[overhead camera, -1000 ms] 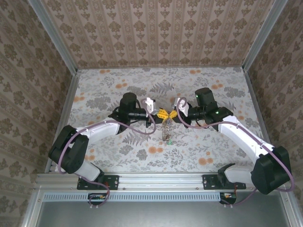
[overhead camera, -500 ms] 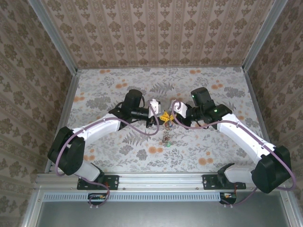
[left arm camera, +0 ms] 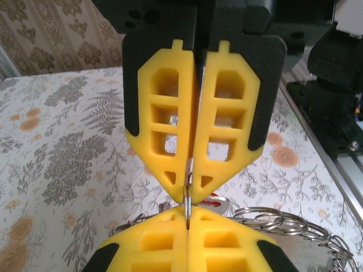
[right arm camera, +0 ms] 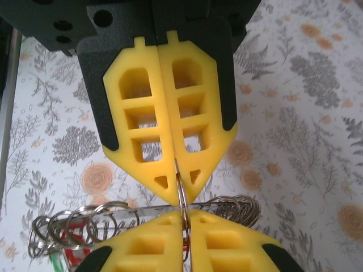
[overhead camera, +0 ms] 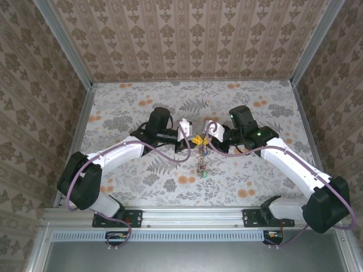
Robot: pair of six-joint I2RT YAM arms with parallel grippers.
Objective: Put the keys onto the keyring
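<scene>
Both grippers meet tip to tip above the table's middle. My left gripper (overhead camera: 191,137) (left arm camera: 188,218) is shut on the thin silvery keyring (left arm camera: 186,184), seen edge-on. Facing it, my right gripper (overhead camera: 203,137) (right arm camera: 182,218) is slightly open around the same keyring (right arm camera: 180,184). A bunch of keys (overhead camera: 201,163) hangs below the fingers on small split rings (right arm camera: 74,226) (left arm camera: 278,221). A red key head (left arm camera: 229,202) shows behind the left fingers, and a red one (right arm camera: 74,253) is also at lower left in the right wrist view. Most key blades are hidden.
The flower-patterned table (overhead camera: 255,181) is walled on three sides with patterned panels (overhead camera: 193,39). An aluminium rail (overhead camera: 193,214) runs along the near edge by the arm bases. Both arms reach inward from the sides.
Both wrists have moved closer together towards the centre, so the yellow fingertips now nearly touch. The hanging bunch of keys has dropped slightly lower towards the table.
</scene>
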